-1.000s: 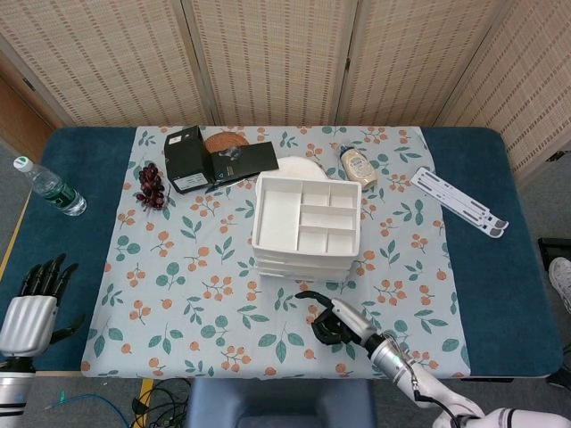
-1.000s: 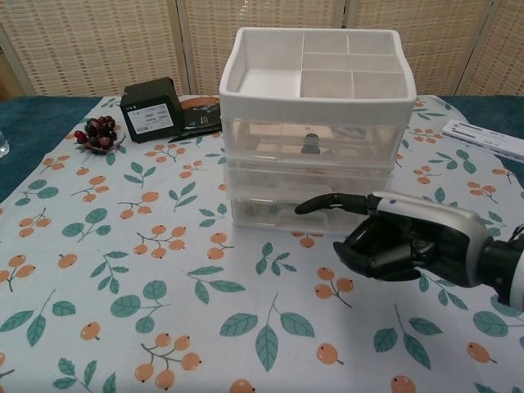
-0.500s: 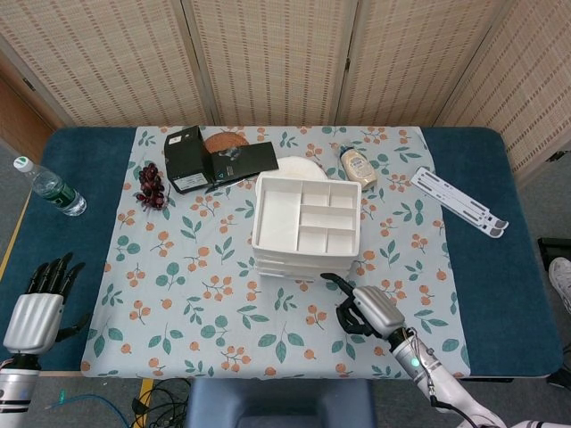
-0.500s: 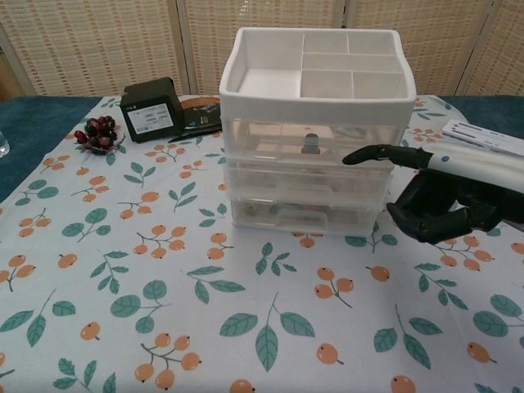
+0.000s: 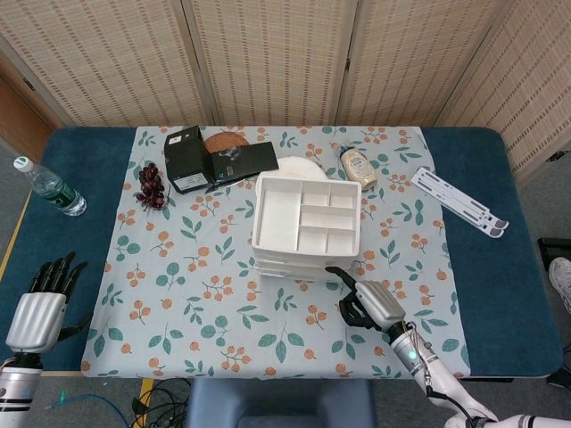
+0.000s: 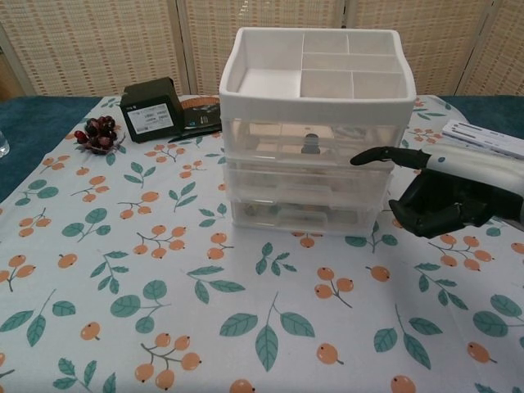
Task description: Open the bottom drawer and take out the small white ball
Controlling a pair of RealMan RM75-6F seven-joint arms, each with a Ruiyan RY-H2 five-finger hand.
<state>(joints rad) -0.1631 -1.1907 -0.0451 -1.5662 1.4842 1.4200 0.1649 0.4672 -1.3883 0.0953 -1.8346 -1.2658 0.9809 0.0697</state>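
Note:
The white drawer unit (image 5: pixel 306 223) (image 6: pixel 315 123) stands mid-table with an open divided tray on top and three translucent drawers pushed in. The bottom drawer (image 6: pixel 303 214) sits flush; no white ball shows through it. My right hand (image 5: pixel 370 305) (image 6: pixel 446 196) hovers at the unit's front right corner, level with the middle and bottom drawers. One finger stretches left toward the drawer fronts, the rest are curled in, and it holds nothing. My left hand (image 5: pixel 40 308) rests off the cloth at the table's near left corner, fingers straight and apart, seen only in the head view.
A black box (image 5: pixel 187 160) (image 6: pixel 150 119) and dark grapes (image 5: pixel 150 185) (image 6: pixel 98 133) lie back left of the unit. A water bottle (image 5: pixel 49 187) lies at the far left. A sauce bottle (image 5: pixel 359 166) and a white stand (image 5: pixel 458 202) (image 6: pixel 483 137) sit back right.
My right hand has shifted right, from in front of the bottom drawer to the unit's front right corner. The left hand barely moved. The drawers stay closed.

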